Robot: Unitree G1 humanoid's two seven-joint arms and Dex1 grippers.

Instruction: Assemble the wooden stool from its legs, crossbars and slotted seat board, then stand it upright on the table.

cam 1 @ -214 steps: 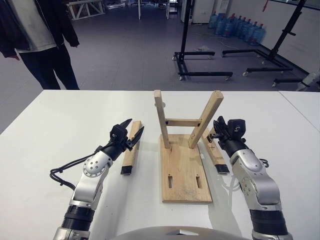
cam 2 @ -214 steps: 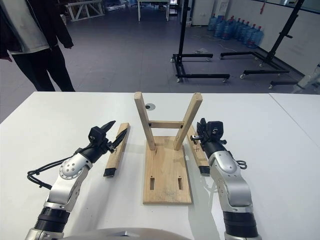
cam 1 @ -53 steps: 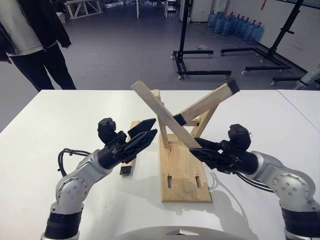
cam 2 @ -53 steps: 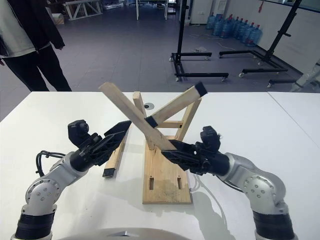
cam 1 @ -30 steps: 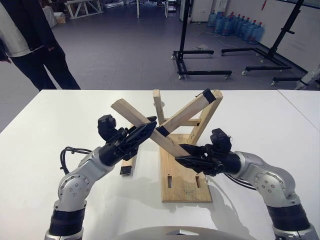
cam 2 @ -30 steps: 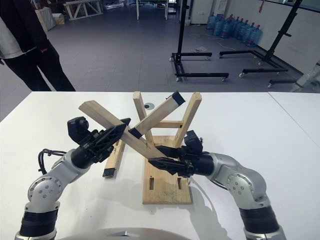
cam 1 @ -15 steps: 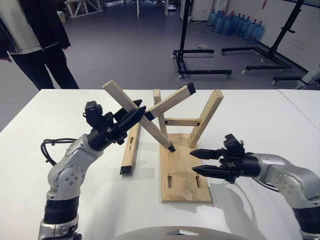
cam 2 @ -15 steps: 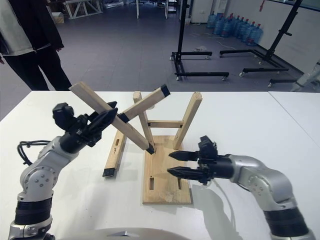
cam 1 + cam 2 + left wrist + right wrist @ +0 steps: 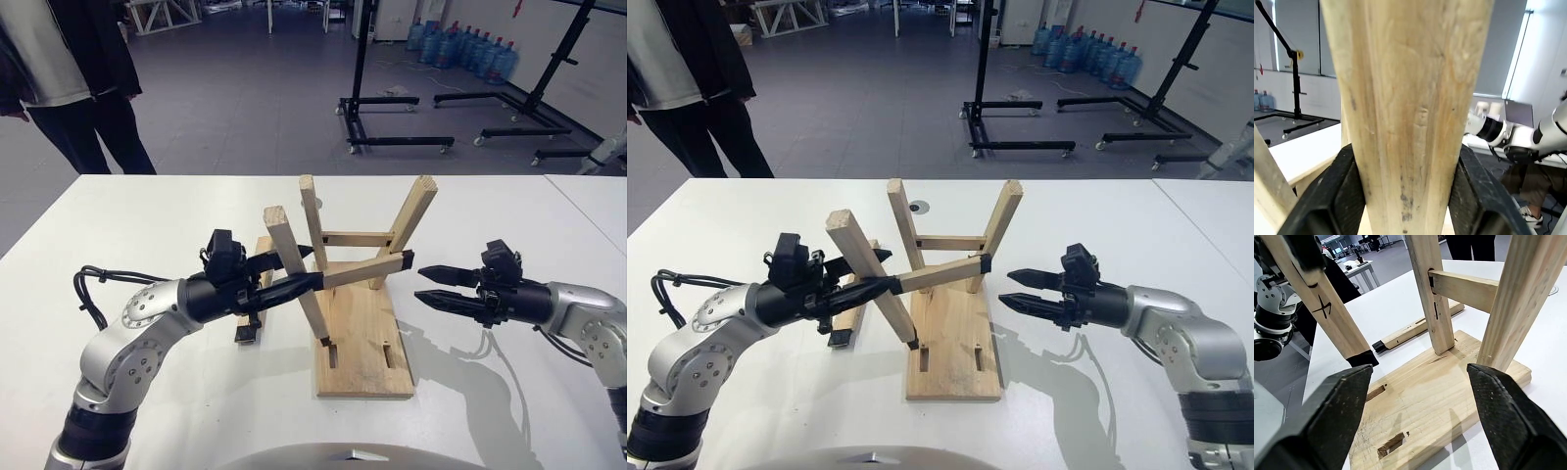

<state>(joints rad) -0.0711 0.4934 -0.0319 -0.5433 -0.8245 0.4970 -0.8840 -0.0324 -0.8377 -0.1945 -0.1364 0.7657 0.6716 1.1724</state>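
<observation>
Left hand (image 9: 306, 266) has swung inward since half a second back. The leg-and-crossbar piece it was holding up high is now tipped steep, with one black-tipped end hovering above the seat board (image 9: 367, 377), right by the near slots (image 9: 389, 353). It's pinching the long leg (image 9: 284, 240) about midway, and the left wrist view shows both fingers pressed flat against the wood. The crossbar sticks out sideways past its fingertips, pointing toward the right hand (image 9: 421, 281). That one has backed off the board and hovers off to the side with its fingers spread, holding nothing.

My read is that this is the lining-up step. The far half of the stool looks done, and this leg has to get seated in one of the near slots, so roughly halfway.

What's in the way is the standing legs (image 9: 312, 220) and their crossbar (image 9: 358, 238), planted straight beyond the left hand's fingertips. The held crossbar's tip overlaps one of them in the head views, and I can't tell if it's touching. A spare piece (image 9: 257, 294) lies on the surface (image 9: 176, 215) just below the left hand, and a cable (image 9: 93, 294) trails back behind that wrist.
</observation>
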